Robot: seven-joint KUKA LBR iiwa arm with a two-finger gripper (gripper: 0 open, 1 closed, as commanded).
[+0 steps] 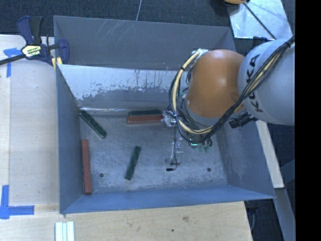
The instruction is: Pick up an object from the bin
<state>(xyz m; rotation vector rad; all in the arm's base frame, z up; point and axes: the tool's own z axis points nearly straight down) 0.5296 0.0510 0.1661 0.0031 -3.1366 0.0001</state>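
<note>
Now your gripper (173,163) sits low in the bin (145,49); the dark green stick (132,162) lies near it, untouched. You cannot tell whether it's open.

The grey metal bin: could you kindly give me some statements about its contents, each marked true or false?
A red-brown flat stick lies along the grey metal bin's wall at the view's left. True.
The dark green stick at mid-floor touches the tool. False: it lies apart, further left.
A red-brown bar lies near the back wall. True.
Only one green stick is in the bin. False: a second dark green stick lies at the back left.
</note>
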